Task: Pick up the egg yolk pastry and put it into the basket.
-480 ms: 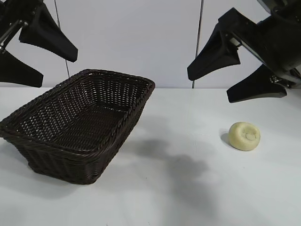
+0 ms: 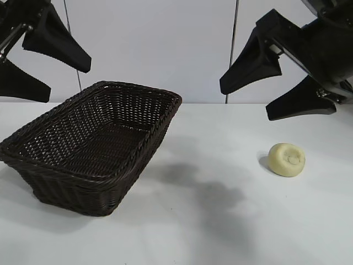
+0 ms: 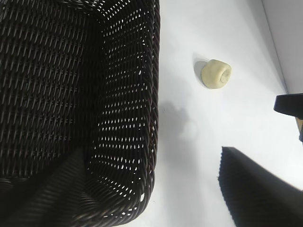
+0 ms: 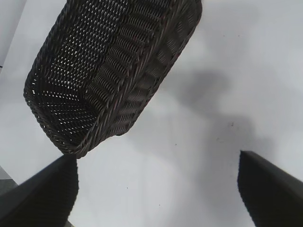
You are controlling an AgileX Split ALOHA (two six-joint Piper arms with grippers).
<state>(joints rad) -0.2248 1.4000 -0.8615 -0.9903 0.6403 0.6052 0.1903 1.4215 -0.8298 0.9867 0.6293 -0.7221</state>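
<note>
**Both Grippers Raised and Spread, Bun Alone on the Table**

While neither arm touches anything, the left gripper [image 2: 47, 77] hangs high at about ten o'clock in the exterior view, above the left end of the basket [image 2: 38, 160], tilted down toward the middle of the table [image 2: 220, 221]. Its two black fingers stand wide apart with nothing between them.

One basket sits on the table's left half, dark woven wicker with sloping sides and a braided rim, resting flat with nothing visible inside. From the left wrist view the basket [image 3: 71, 94] fills most of the frame, and the bun [image 3: 216, 74] lies on bare table beyond its long side.

One egg yolk pastry [image 2: 287, 159], a small pale yellow round bun with a dimpled top, rests on the table at about four o'clock from the basket, well apart from it.

Up at two o'clock, the right gripper [image 2: 245, 99] hovers above the bun and clear of it, angled down toward the table's middle. Its two fingers are likewise spread wide and hold nothing. The right wrist view shows bare table between those finger ends.
</note>
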